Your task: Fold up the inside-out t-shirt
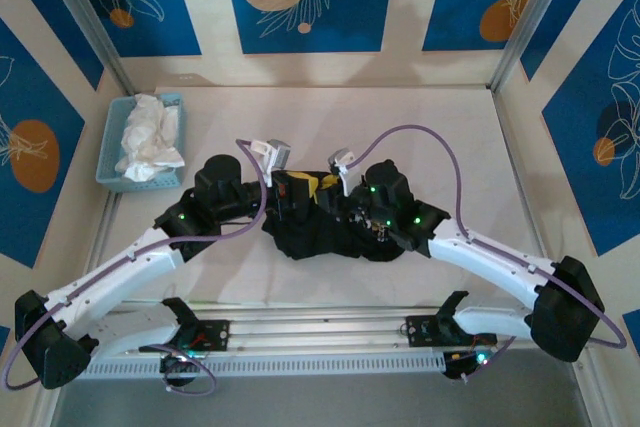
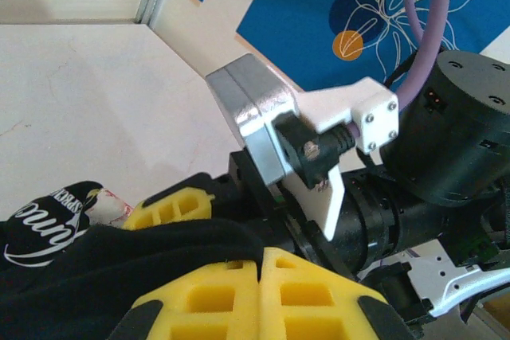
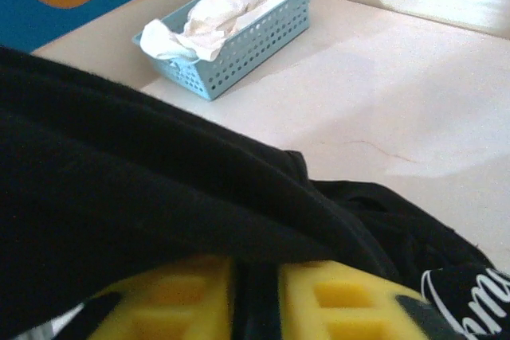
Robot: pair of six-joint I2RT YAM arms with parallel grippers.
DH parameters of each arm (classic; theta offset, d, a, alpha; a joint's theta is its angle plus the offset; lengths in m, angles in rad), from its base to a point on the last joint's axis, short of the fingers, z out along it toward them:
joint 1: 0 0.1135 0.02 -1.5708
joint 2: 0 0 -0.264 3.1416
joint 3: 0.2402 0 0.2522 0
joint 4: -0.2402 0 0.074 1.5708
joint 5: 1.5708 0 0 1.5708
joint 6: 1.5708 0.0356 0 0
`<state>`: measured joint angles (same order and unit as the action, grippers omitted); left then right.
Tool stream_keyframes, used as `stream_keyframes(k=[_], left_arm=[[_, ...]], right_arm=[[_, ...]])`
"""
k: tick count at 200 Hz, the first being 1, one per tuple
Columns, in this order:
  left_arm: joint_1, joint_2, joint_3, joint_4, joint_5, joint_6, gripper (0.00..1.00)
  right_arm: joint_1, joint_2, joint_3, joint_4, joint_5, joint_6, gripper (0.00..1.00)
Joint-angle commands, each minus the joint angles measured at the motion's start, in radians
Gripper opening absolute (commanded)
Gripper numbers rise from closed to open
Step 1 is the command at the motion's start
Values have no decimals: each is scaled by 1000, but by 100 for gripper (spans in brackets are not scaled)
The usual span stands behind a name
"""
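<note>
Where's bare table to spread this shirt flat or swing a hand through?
Free: the far table between the t-shirt and back wall, right of the blue basket; the right side beyond the right arm; a thin near strip before the rail. Crowded: the centre, where right hand clamps the bunched cloth beside the shut left hand.

We see two arms of one build, the left arm (image 1: pixel 120 272) and the right arm (image 1: pixel 500 267). Each has white shells on the long links and bulky black housings at the joints, with small green lights glowing on them. A purple cable (image 1: pixel 430 137) loops beside each arm to its wrist. At the wrist a silver camera block (image 2: pixel 255 109) sits on a white bracket (image 2: pixel 351 113) with small round screws, and a black plug (image 2: pixel 315 145) is seated in it. The left gripper (image 2: pixel 259 280) and the right gripper (image 3: pixel 255 296) have yellow fingers (image 2: pixel 319 300) moulded with square recesses and fitted with black corner pieces.
</note>
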<state>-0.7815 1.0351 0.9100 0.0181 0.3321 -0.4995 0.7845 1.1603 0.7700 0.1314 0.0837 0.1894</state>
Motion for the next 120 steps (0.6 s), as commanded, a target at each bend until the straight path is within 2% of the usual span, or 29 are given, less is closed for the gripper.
stream_keyframes(k=[1,9,29,37,57,69,101,120], left_arm=[[-1,-25,17,2,-32,2,0],[3,-36,15,-16,-80,11,0],[32,-52,6,-63,-197,28,0],[44,-51,4,-75,-224,38,0],[77,-27,0,-79,-241,56,0],[86,-13,3,-84,-257,65,0],[90,0,-2,-114,-329,119,21],[91,-22,-45,-99,-287,149,33]], right_arm=[[-31,-18,14,15,-101,-35,0],[-56,-40,-2,8,-174,-39,0],[-150,-99,-55,37,-474,-5,0],[-187,-111,-74,66,-586,32,0],[-244,-112,-94,142,-768,124,0],[-256,-110,-102,173,-820,156,0],[-291,-106,-112,237,-858,229,0],[-314,-98,-112,270,-850,279,0]])
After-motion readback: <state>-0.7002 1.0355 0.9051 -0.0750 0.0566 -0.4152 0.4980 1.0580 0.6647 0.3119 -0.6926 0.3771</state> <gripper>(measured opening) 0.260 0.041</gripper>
